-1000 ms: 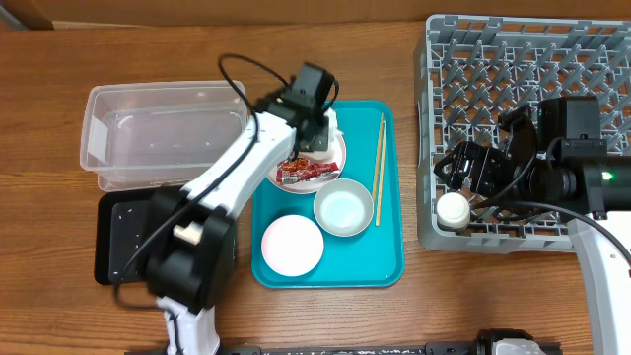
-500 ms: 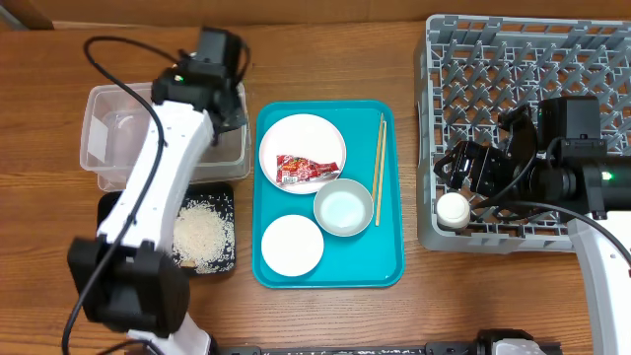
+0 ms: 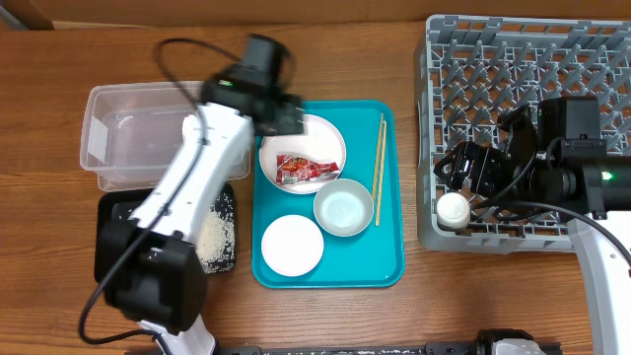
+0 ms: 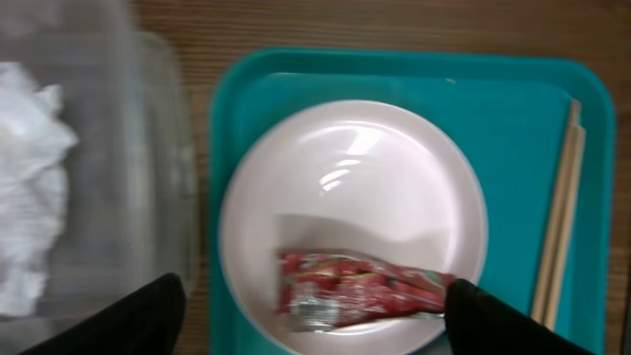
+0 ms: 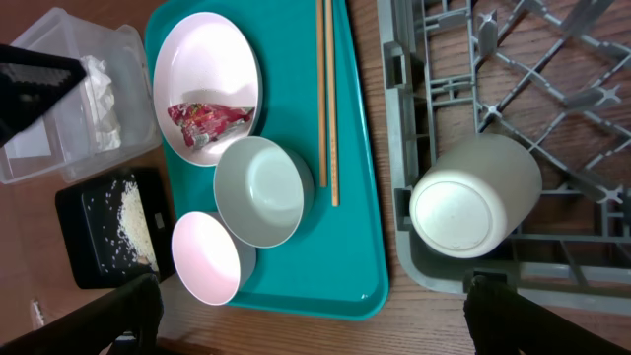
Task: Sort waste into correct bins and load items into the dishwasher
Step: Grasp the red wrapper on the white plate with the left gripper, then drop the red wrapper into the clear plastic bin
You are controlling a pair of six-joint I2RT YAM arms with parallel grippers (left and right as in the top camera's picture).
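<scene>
The red snack wrapper lies on the large white plate in the teal tray. My left gripper hangs open above it, one finger on each side of the wrapper, holding nothing. A crumpled white tissue sits in the clear tub. Rice grains lie in the black tray. My right gripper is open and empty, beside the white cup that rests upside down in the grey dish rack.
The teal tray also holds a pale bowl, a small white plate and wooden chopsticks along its right side. The left arm crosses over the tub and black tray. The rack fills the right of the table.
The left gripper swung from the plate to the clear tub, opened there, and has come back over the plate and wrapper. The right arm has not moved.
</scene>
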